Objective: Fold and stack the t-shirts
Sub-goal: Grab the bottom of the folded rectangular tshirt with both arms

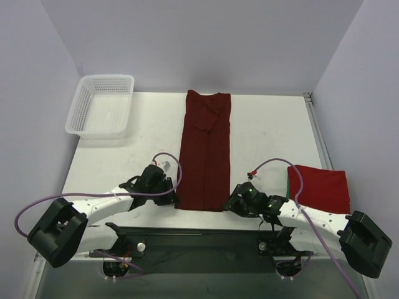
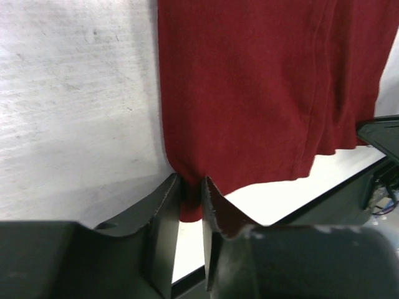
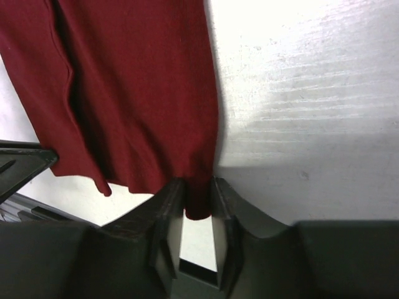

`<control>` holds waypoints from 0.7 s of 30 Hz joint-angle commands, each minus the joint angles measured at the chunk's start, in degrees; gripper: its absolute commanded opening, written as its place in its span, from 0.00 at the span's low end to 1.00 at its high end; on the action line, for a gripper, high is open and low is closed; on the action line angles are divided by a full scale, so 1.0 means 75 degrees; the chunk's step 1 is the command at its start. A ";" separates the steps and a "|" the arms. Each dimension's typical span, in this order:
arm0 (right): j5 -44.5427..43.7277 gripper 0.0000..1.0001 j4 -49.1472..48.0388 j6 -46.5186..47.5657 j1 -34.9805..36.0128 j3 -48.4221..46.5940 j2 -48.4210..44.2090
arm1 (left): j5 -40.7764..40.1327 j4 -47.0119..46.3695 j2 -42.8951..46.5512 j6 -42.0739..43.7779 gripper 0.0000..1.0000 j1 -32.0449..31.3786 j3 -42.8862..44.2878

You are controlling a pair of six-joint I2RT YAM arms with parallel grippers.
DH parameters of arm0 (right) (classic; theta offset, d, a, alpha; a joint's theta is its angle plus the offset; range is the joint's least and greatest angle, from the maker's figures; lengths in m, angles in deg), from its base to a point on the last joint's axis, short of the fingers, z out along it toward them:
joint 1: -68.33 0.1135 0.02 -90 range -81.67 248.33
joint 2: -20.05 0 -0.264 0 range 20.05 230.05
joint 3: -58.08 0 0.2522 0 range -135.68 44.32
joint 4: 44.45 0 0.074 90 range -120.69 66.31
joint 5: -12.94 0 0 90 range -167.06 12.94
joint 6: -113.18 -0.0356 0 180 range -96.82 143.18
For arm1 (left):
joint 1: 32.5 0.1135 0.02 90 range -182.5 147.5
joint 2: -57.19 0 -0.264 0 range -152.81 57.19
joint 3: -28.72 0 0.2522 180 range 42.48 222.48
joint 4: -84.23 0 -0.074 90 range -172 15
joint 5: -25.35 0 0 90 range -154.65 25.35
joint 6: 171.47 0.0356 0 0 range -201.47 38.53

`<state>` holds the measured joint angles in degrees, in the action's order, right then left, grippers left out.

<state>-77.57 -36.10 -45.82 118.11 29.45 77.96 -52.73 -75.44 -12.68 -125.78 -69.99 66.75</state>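
- The left gripper lies closest to its wrist camera. Its two black fingers are drawn narrow, and the near left corner of the dark maroon cloth t-shirt fills the gap between them. Judged a pinch on the hem corner.
- The right gripper is in the same condition. Its black fingers stand close together, with the near right corner of the same shirt caught between them.
- The shirt lies flat in the middle of the white table, already folded lengthwise into a long narrow strip. Its long axis runs from the near edge, between the two arms, straight away to the far edge.
- Both grippers sit at the near short end, one at each corner. The whole length of cloth lies ahead of them, away from the bases, and neither arm is nearer than the other.
- Judgement: the coming fold would carry the near end forward along that axis. Both corners must travel level, or the strip will skew.
- A brighter red cloth t-shirt, folded to a flat square, lies at the near right beside the right arm, apart from the strip. It is the probable stacking place.
- A white plastic mesh basket sits at the far left corner, well apart.
- Risk: each hold is at the very corner and could slip.
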 commanded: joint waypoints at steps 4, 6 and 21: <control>-0.0119 0.05 0.0522 0.0152 -0.0145 0.0249 0.0178 | -0.0102 0.0167 0.0021 -0.0044 0.03 -0.0239 -0.0049; -0.0072 0.00 0.0696 0.0210 -0.0133 0.0249 -0.0056 | -0.0113 0.0447 0.0174 -0.0149 0.00 -0.0402 0.0009; -0.1197 0.00 0.3510 -0.0165 0.2011 -0.0571 -0.2027 | -0.1108 0.2674 0.2577 -0.1428 0.00 -0.2243 0.0302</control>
<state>-81.83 -15.84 -46.06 131.86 28.48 61.85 -58.32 -59.61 5.12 -134.22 -86.34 66.75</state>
